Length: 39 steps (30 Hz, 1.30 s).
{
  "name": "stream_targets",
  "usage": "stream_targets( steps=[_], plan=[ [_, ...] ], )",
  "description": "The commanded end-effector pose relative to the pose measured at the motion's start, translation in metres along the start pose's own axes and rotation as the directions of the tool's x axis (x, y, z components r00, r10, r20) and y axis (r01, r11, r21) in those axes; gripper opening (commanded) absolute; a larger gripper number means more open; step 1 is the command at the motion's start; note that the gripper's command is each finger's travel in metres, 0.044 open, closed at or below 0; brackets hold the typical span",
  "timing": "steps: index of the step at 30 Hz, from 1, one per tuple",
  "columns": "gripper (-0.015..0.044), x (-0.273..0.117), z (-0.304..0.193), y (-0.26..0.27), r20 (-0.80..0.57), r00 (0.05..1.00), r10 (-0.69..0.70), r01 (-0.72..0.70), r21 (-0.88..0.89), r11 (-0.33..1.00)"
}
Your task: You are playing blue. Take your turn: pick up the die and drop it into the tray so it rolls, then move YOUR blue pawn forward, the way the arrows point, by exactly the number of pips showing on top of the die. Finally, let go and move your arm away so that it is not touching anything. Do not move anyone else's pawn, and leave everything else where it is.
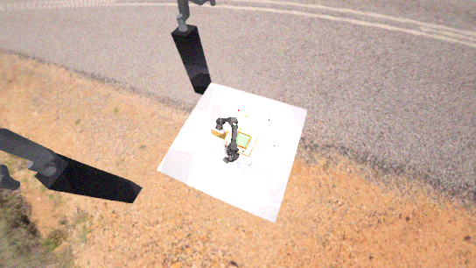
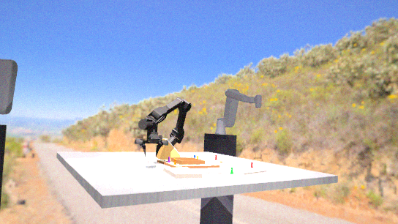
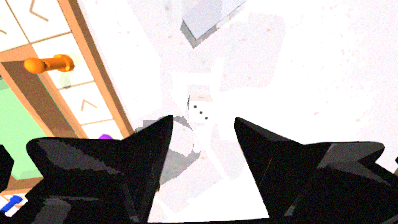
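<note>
Hanging open and holding nothing above the counter (image 1: 227, 193) (image 2: 110, 183), the pincer (image 1: 227, 160) (image 2: 151, 154) (image 3: 204, 120) has the white die (image 3: 201, 107) near the wrist view's centre, beyond its fingertips, with lifting, rolling and the blue pawn's (image 3: 12, 204) move at lower left apparently all left.

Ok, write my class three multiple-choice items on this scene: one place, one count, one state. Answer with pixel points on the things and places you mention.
1. Where is the orange pawn?
A) green centre
B) white board square
C) off the board

2. How many pips show on the die's visible pipped face?
A) one
B) three
C) five

3. How are the fingers?
A) apart, holding nothing
B) pressed together
C) gripping a pawn

1 B: the orange pawn (image 1: 243, 151) (image 2: 175, 162) (image 3: 50, 64) stands on the track.
2 B: the die (image 3: 201, 112) shows a diagonal three.
3 A: a gap separates the fingers (image 1: 226, 160) (image 2: 159, 148).
</note>
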State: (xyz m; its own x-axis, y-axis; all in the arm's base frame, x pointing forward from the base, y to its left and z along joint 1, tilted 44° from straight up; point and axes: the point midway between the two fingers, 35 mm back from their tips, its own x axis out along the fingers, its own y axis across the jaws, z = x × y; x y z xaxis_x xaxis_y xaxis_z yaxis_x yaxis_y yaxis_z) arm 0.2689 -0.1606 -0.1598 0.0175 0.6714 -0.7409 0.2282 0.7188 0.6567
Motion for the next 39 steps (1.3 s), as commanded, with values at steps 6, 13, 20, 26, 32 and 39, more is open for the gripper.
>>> stream_targets(
  steps=[6,13,20,26,32,39],
  plan=[
    [0.0275,0.014,-0.002,0.000,0.000,1.000,0.009,-0.009,0.009,1.000],
    [0.0275,0.025,-0.002,0.001,0.000,1.000,0.010,-0.010,0.009,1.000],
    [0.0275,0.036,-0.002,0.002,0.000,1.000,0.010,-0.010,0.009,1.000],
    [0.0170,0.037,-0.002,0.002,0.000,1.000,0.010,-0.010,0.009,1.000],
    [0.0091,0.037,-0.002,0.002,0.000,1.000,0.010,-0.010,0.009,1.000],
    [0.0000,0.033,-0.001,0.001,0.000,1.000,0.010,-0.010,0.009,1.000]
  ],
)
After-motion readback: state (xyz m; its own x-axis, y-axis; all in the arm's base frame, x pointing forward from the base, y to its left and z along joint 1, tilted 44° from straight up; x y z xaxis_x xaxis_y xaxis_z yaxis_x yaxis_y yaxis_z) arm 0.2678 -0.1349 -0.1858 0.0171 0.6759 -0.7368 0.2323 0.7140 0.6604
